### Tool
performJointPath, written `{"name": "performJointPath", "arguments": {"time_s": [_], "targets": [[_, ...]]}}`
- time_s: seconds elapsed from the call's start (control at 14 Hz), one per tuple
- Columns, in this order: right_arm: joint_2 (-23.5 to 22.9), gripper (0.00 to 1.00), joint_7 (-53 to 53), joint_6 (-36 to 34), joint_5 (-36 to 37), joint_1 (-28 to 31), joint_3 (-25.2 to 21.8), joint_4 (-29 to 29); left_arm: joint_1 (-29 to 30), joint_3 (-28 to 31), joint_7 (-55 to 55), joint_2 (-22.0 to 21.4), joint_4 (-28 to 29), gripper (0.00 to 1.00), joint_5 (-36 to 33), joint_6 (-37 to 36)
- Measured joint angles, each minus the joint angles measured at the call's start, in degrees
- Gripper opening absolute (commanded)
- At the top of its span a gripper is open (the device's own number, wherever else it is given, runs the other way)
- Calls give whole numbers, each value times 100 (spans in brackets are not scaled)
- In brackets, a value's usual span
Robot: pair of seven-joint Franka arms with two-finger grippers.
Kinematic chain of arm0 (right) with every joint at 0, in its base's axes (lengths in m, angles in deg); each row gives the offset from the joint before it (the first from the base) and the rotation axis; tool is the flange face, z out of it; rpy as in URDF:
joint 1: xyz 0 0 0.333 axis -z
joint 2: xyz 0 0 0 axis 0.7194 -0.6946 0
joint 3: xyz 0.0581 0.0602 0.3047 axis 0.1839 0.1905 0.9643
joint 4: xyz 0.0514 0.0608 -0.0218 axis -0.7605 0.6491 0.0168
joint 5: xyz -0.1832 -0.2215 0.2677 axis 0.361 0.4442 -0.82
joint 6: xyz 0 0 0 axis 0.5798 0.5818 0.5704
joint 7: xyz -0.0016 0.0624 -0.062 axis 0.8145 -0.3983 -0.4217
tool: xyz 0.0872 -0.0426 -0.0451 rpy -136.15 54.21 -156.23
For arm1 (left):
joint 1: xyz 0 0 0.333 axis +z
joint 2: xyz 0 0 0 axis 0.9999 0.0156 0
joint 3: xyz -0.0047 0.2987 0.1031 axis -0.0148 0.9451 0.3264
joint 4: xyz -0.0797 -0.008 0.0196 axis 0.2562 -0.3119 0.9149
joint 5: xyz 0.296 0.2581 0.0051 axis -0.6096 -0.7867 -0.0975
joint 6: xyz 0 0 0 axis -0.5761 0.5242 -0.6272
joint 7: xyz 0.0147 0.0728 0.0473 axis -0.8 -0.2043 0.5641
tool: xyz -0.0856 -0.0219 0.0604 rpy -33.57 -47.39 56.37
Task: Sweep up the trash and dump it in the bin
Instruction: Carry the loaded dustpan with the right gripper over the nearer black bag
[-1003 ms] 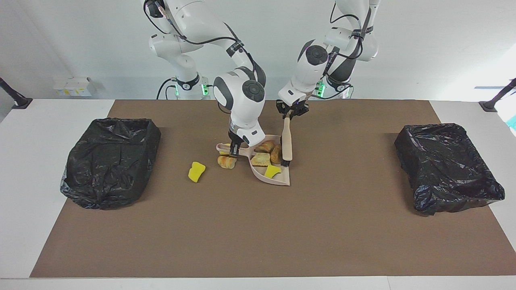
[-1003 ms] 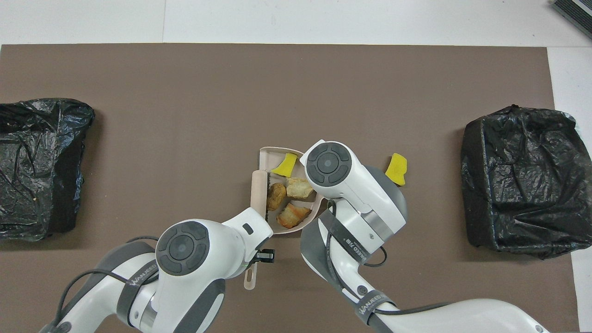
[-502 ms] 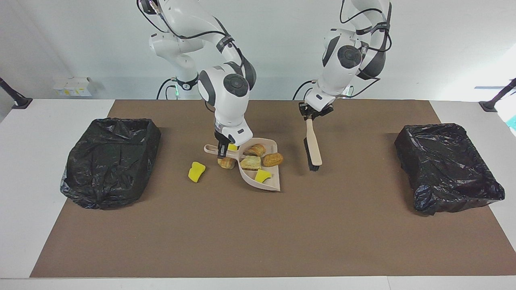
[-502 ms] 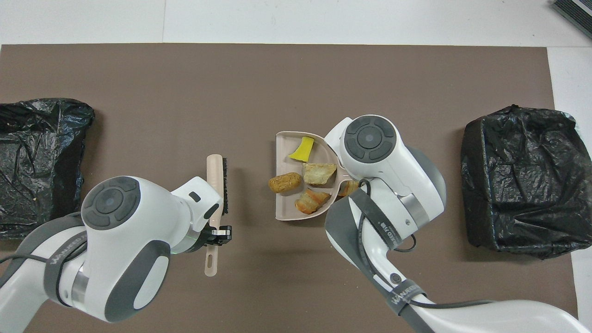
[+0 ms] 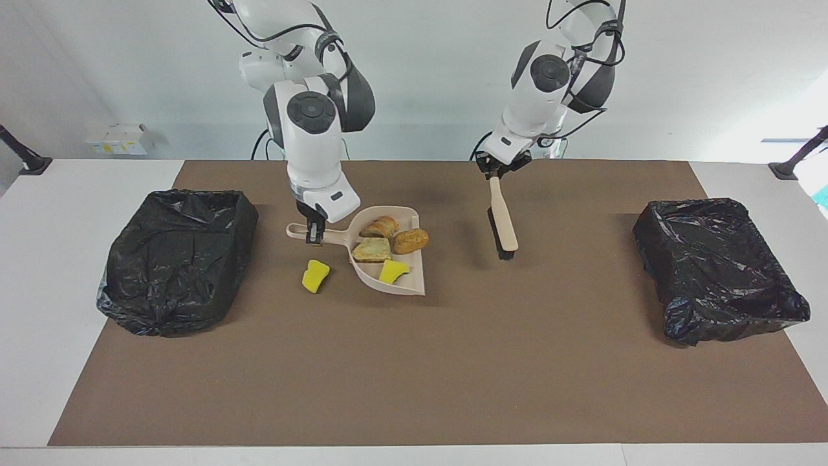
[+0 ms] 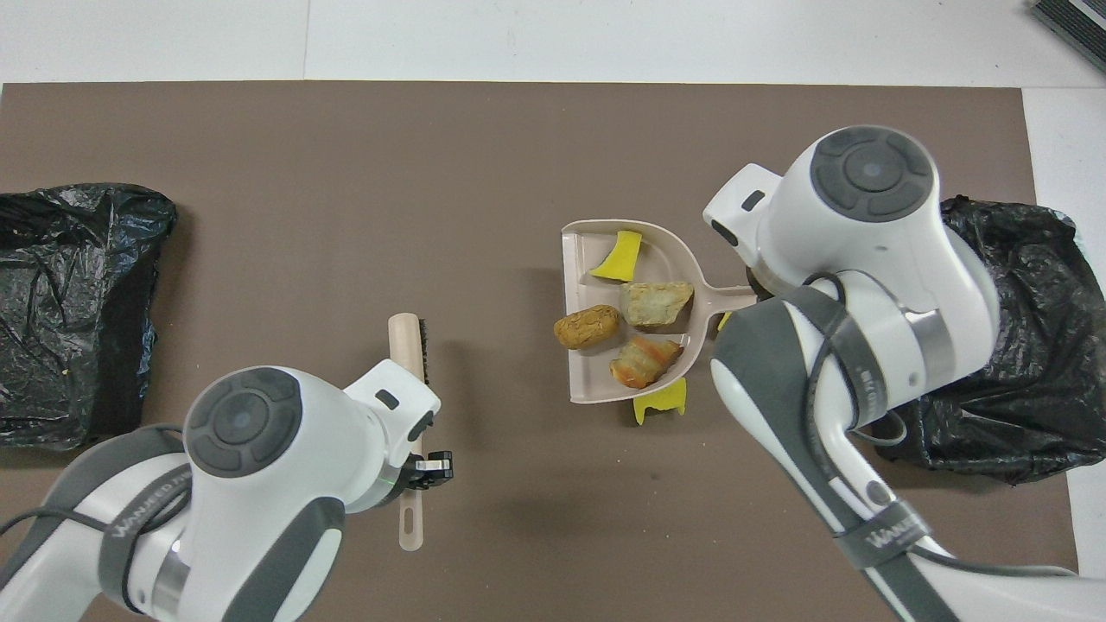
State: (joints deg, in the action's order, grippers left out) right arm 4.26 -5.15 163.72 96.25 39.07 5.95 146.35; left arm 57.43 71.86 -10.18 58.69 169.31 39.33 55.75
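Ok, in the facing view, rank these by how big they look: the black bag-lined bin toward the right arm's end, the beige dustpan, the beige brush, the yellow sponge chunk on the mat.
1. Black bag-lined bin
2. Beige plastic dustpan
3. Beige-handled brush
4. Yellow sponge chunk

The dustpan and brush are both lifted, so their order is less sure.

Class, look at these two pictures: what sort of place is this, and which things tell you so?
Most likely a robotics lab: two robot arms work at a table with a brown mat, bare white walls, and a bag-lined bin at each end.
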Motion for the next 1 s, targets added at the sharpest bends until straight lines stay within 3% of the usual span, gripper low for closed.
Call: {"name": "performJointPath", "arguments": {"time_s": [0.57, 1.0], "targets": [[235, 0, -1092, -586, -34, 1564, -48, -603, -1509, -64, -1401, 838, 221, 0, -1, 1679], [500, 0, -2017, -548, 12, 3207, -167, -612, -1664, -61, -1432, 960, 306, 0, -1, 1814]]}}
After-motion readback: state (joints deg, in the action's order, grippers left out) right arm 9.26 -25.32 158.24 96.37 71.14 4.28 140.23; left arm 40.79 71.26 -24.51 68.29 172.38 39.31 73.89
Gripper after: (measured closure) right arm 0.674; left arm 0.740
